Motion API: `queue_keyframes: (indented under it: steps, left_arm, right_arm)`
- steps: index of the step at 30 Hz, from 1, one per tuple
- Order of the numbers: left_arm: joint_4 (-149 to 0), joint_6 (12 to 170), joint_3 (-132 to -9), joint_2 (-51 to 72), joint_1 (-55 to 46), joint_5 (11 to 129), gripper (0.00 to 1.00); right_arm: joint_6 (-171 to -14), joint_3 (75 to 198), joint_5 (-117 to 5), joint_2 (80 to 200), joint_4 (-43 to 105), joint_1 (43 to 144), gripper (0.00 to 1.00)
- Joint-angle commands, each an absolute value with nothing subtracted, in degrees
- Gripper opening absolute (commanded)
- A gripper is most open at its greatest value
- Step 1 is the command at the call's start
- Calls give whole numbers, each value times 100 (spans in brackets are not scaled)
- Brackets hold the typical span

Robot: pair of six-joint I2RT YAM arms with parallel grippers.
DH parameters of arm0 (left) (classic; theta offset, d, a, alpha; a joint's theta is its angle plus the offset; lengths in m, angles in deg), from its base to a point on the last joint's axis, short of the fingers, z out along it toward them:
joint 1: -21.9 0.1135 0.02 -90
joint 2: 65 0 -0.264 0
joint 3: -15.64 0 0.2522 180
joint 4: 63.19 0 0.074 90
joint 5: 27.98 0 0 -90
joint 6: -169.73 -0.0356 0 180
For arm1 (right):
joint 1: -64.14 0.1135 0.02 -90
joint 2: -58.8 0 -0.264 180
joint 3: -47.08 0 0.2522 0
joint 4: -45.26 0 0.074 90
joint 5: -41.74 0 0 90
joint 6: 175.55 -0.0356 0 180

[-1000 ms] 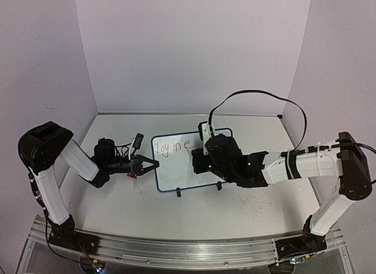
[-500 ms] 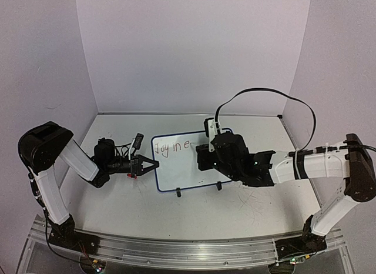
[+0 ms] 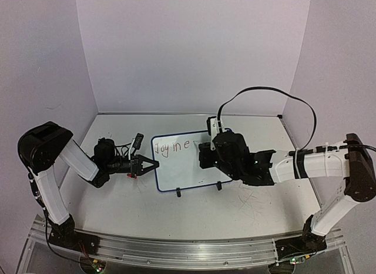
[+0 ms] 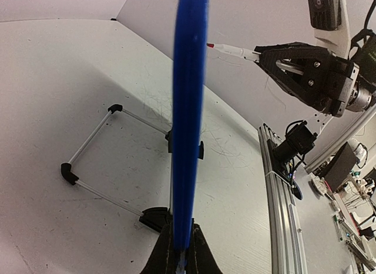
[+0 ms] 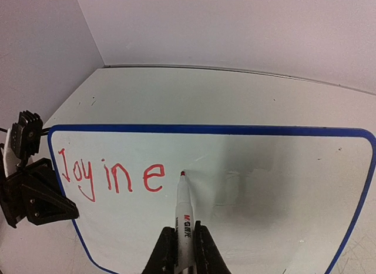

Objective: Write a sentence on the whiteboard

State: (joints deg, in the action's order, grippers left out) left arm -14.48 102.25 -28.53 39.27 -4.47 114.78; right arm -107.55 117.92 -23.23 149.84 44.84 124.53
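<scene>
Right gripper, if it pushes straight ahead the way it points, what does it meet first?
The whiteboard. The right gripper holds a marker whose tip points at bare board just right of the written "e"; whether it touches is unclear.

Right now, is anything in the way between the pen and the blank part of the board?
Nothing visible. The tip of the marker sits just past the unfinished sentence, and the whiteboard beyond it is bare. The left gripper clamps only the board's left edge.

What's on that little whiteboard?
Red letters reading "Joy in e" on the whiteboard, the marker pointing just right of them. The rest looks blank; the right gripper hides part of its bottom edge.
</scene>
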Motion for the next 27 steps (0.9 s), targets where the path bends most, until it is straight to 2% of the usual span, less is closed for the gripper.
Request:
queue_keyframes:
  steps: [1, 27]
  left_arm:
    - [-1617, 10224, -2863, 3800, -394, 11355, 0]
    - [-1635, 10205, -2862, 3775, -394, 11359, 0]
  right_arm:
    - [-10787, 11957, -2147, 15121, 4609, 12411, 0]
    - [-10695, 12003, -2527, 15259, 4564, 12413, 0]
